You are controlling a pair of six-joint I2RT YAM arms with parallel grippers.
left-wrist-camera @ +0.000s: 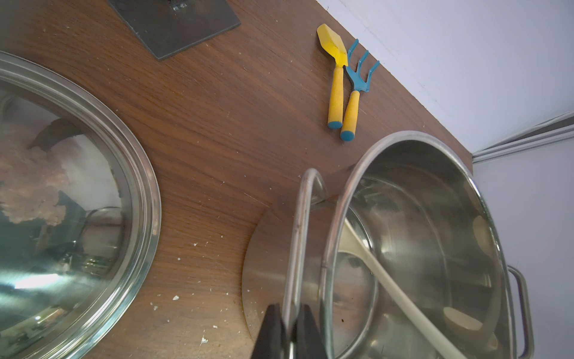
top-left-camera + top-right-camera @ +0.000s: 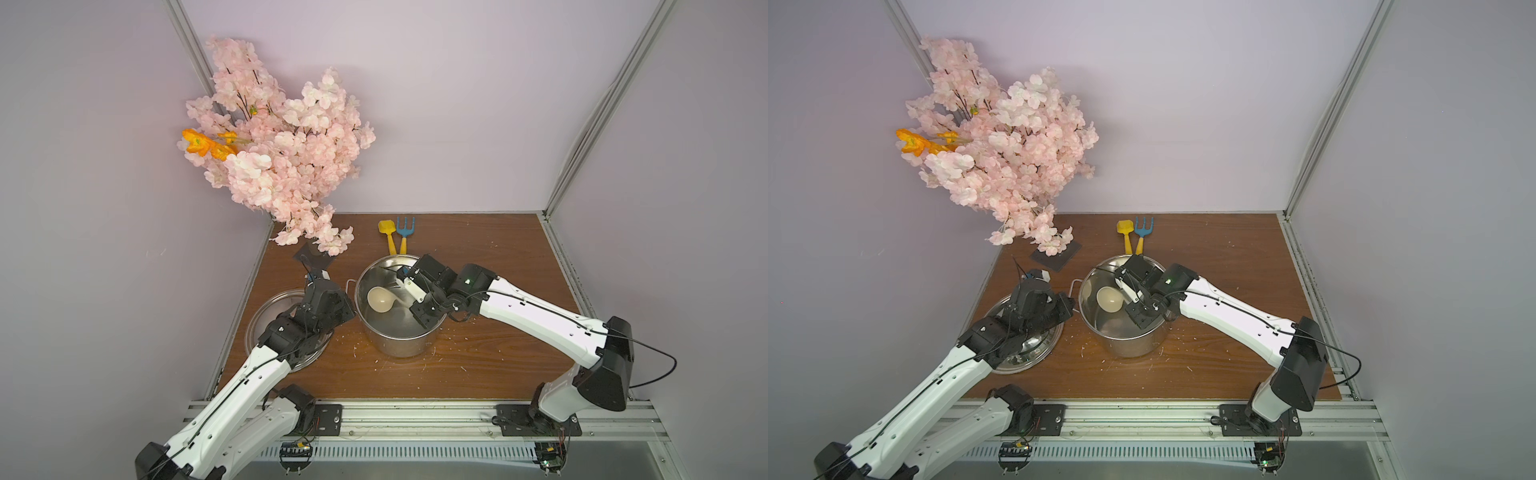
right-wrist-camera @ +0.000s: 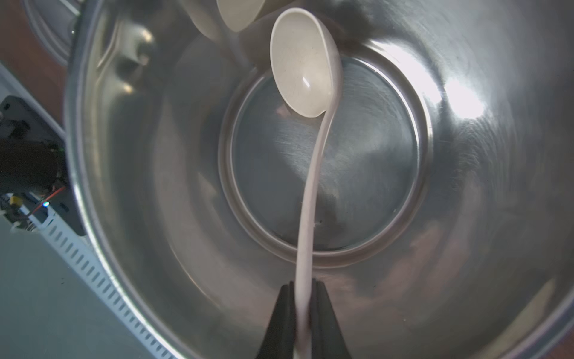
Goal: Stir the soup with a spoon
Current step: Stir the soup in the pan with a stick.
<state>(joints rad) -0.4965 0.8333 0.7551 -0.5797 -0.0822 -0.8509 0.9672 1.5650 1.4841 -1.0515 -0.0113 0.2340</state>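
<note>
At the near edge of the wooden table (image 2: 478,365), both arms rise from the rail and lean inward. The left arm stretches low over a round steel lid (image 2: 1034,349) that lies flat beside the pot. The left gripper (image 1: 290,329) has its black fingers pinched tight on the pot's wire loop handle (image 1: 299,223). The right arm comes in from the other side, its wrist bent down over the rim. The right gripper (image 3: 302,320) is clamped narrow on the ladle's slim handle. The stockpot (image 2: 399,347) stands mid-table, and its inside shows only bare shiny steel. The ladle (image 2: 379,299) is in it, with the round cream bowl down inside, close to the wall on the left arm's side. I cannot tell whether it touches the bottom. Beyond the pot, a yellow toy shovel (image 2: 386,232) and a blue rake (image 2: 404,228) lie side by side, handles touching. In the far corner a spray of pink blossoms (image 2: 282,137) stands on a black base plate (image 2: 1056,257).
</note>
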